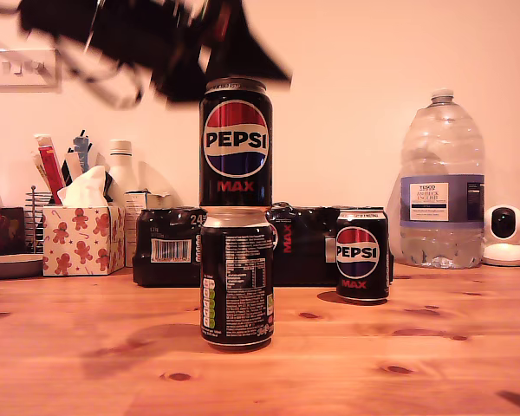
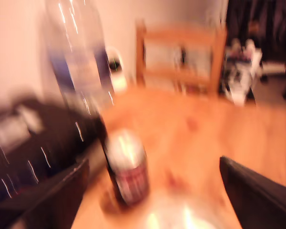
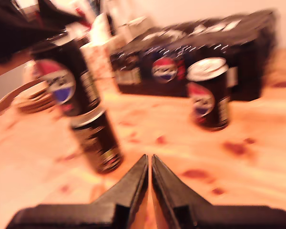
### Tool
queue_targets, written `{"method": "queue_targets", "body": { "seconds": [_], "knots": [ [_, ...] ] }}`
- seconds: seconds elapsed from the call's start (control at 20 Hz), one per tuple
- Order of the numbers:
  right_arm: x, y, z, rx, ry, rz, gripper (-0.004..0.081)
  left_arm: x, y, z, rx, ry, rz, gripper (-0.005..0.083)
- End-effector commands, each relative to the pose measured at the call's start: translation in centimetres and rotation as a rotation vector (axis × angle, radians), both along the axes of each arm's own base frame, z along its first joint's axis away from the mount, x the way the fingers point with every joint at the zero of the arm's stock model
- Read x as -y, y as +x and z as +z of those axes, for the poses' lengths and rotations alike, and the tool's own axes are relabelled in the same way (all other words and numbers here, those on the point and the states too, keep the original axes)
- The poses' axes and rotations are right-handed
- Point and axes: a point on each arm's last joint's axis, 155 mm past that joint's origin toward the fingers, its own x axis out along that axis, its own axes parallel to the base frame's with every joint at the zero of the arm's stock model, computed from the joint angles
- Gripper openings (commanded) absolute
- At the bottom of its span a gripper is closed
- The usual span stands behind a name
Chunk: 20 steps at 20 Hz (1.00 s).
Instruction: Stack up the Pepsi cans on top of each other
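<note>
Two Pepsi cans stand stacked at the table's middle: the upper can [image 1: 235, 143] shows its logo, and the lower can [image 1: 237, 277] shows its white text. A third Pepsi can [image 1: 361, 256] stands alone to the exterior view's right, in front of the multipack. My first gripper [image 2: 153, 162] is open and empty, and its arm [image 1: 156, 35] is a dark blur just above the stack. The first wrist view is smeared and looks down on the third can [image 2: 126, 167]. My second gripper [image 3: 150, 162] is shut on nothing, low over the table, facing the stack [image 3: 78, 100] and the third can [image 3: 207, 93].
A black shrink-wrapped multipack [image 1: 290, 247] lies behind the cans. A big clear water bottle [image 1: 441, 186] and a small white camera [image 1: 505, 234] stand at the exterior view's right. A patterned tissue box [image 1: 82, 238] and a utensil rack sit at its left.
</note>
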Motion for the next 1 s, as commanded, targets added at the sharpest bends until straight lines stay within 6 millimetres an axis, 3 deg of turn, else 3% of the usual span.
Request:
{"method": "queue_targets", "body": {
  "seconds": [0.0,0.1,0.15,0.2,0.35,0.4,0.7,0.95],
  "knots": [
    [0.1,0.5,-1.7,-0.012,-0.015,-0.011,-0.0013,-0.2,0.2,2.3,0.032,-0.025,0.007,0.0783],
    [0.0,0.7,-2.8,-0.023,-0.033,-0.008,-0.0013,-0.3,0.6,3.7,0.039,-0.028,0.013,0.0738],
    [0.0,0.8,-3.3,-0.027,-0.034,-0.008,-0.0013,-0.2,0.6,4.2,0.038,-0.027,0.013,0.0672],
    [0.0,0.9,-3.6,-0.026,-0.034,-0.009,-0.0013,-0.3,0.7,4.5,0.034,-0.024,0.015,0.0564],
    [0.6,1.6,-3.3,-0.010,-0.039,-0.051,-0.0013,-0.7,0.9,5.4,0.027,-0.018,0.025,0.0065],
    [0.9,1.8,-3.6,-0.023,-0.045,-0.069,-0.0013,-0.8,0.9,5.6,0.030,-0.021,0.026,-0.0030],
    [1.1,2.1,-6.2,-0.150,-0.053,-0.090,-0.0013,-3.3,0.0,8.2,0.052,-0.024,0.104,-0.0011],
    [1.3,3.4,-4.7,-0.119,-0.060,-0.112,-0.0013,-5.9,-0.6,7.5,0.015,0.002,0.152,-0.0011]
  ]
}}
